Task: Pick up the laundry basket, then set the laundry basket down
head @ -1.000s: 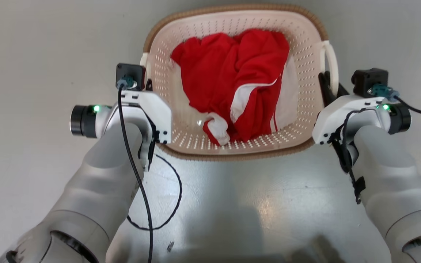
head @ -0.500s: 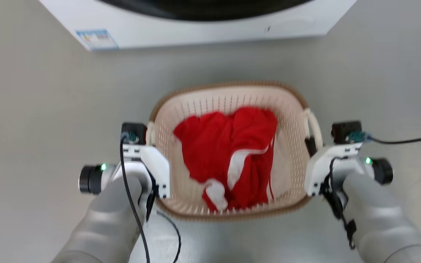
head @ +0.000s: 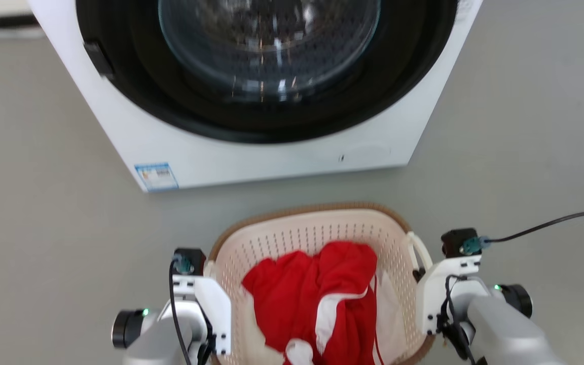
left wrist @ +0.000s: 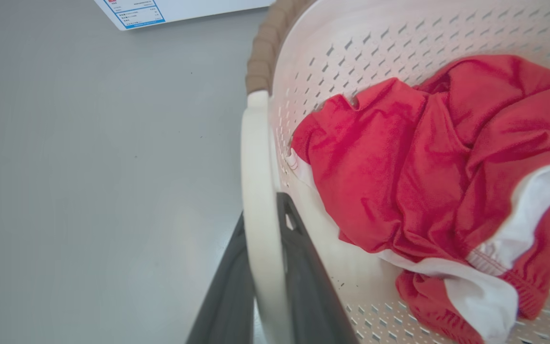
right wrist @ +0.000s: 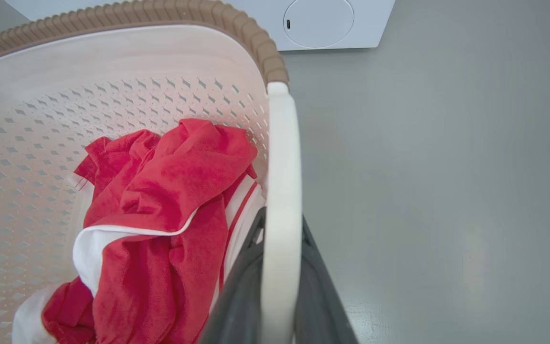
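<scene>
Floor: smooth grey floor (head: 43, 243) is spreading outward of both sets of jaws.
Backdrop: white washing machine (head: 282, 152) is standing well ahead of the fingertips, with its dark round door (head: 266, 45) facing the robot and a blue-edged sticker (head: 156, 176) at one lower corner.
Basket: laundry basket (head: 297, 235) is hanging between the two grippers. It is cream plastic with rounded corners, walls pierced by rows of small holes, and a brown woven-look rim (head: 312, 208).
Contents: red garment with white trim (head: 312, 299) is lying crumpled inside, inward of both jaws.
Left gripper (left wrist: 261, 222): dark fingers are pinching the white left handle (left wrist: 256, 143), one on each side, jaws narrow.
Right gripper (right wrist: 282, 222): fingers are clamping the white right handle (right wrist: 282, 143) likewise, jaws narrow around it.
Height: the basket is hanging off the floor.
</scene>
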